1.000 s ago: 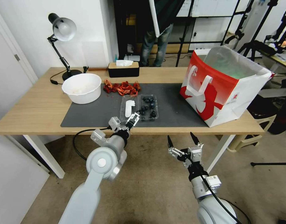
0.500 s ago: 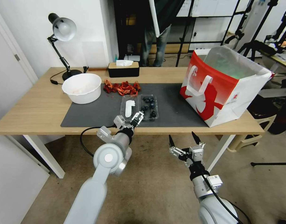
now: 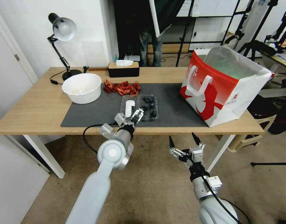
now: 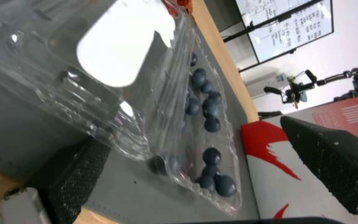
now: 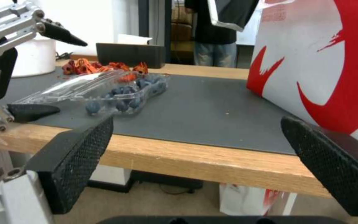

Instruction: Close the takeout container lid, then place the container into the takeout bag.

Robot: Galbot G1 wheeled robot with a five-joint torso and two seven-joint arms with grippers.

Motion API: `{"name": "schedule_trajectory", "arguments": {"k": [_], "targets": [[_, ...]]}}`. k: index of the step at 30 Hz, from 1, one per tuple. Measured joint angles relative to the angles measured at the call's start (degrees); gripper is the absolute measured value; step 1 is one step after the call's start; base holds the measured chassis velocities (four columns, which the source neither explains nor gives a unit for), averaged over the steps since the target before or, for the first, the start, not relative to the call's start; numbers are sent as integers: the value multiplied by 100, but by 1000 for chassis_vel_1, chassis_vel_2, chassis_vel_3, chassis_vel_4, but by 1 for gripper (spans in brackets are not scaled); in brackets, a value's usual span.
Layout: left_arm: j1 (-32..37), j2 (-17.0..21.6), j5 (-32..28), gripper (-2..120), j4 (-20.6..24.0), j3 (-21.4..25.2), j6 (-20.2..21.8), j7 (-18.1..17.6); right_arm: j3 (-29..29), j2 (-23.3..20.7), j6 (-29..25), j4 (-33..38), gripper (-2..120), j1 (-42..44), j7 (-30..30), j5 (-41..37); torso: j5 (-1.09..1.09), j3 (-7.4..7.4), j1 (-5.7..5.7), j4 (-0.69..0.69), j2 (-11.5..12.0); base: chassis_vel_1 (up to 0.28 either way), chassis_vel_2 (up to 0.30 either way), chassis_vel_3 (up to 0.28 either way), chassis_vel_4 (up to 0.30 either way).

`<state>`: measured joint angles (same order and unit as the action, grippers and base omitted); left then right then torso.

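The takeout container (image 3: 148, 107) lies open on the dark mat, its tray holding blueberries (image 4: 206, 105). The clear lid (image 3: 128, 107) lies flat beside the tray, white label (image 4: 117, 46) facing up. My left gripper (image 3: 134, 116) is open at the container's near edge, straddling the hinge corner. One finger (image 4: 69, 174) sits low by the lid's corner; the other finger (image 4: 332, 158) stands out past the tray. The red and white takeout bag (image 3: 223, 84) stands open at the table's right end. My right gripper (image 3: 184, 143) is held open in front of the table's front edge.
A white bowl (image 3: 82, 88) sits at the mat's left end, with red scraps (image 3: 121, 88) behind the container. A black tissue box (image 3: 123, 69) and a desk lamp (image 3: 62, 29) stand at the back. The table's front edge (image 5: 212, 158) lies just ahead of my right gripper.
My left arm has swung to the right and pushed its gripper a little farther in over the mat to the container's near edge. The right arm has barely moved.
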<state>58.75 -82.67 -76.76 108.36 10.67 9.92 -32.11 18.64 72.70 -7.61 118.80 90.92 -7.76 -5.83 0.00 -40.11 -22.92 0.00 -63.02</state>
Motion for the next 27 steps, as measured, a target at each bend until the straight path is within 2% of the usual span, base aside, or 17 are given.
{"name": "schedule_trajectory", "arguments": {"k": [9, 13, 14, 16, 17, 20, 27], "targets": [[-10, 33, 17, 100, -53, 41, -141, 207, -40, 59, -35, -37, 100, 71, 0, 70, 0, 1, 0, 0, 0, 0, 0, 0, 0], [103, 55, 349, 100, -10, -42, -287, 600, -38, 57, -62, -43, 100, 102, 3, 75, 0, 1, 0, 0, 0, 0, 0, 0, 0], [103, 55, 349, 100, -10, -42, -287, 600, -38, 57, -62, -43, 100, 102, 3, 75, 0, 1, 0, 0, 0, 0, 0, 0, 0], [158, 78, 683, 100, 6, -124, -403, 839, -37, 57, -77, -43, 100, 123, 5, 79, 0, 1, 0, 0, 0, 0, 0, 0, 0], [158, 78, 683, 100, 6, -124, -403, 839, -37, 57, -77, -43, 100, 123, 5, 79, 0, 1, 0, 0, 0, 0, 0, 0, 0], [213, 116, 1320, 100, -1, -238, -655, 1203, -37, 58, -115, -43, 100, 169, 9, 93, 0, 1, 1, 0, 0, 0, 0, 0, 0], [118, 30, 1421, 100, 71, -200, -804, 1436, -55, 65, -149, -61, 100, 196, 14, 127, 1, 1, 1, 0, -1, 0, 0, 0, 0]]}}
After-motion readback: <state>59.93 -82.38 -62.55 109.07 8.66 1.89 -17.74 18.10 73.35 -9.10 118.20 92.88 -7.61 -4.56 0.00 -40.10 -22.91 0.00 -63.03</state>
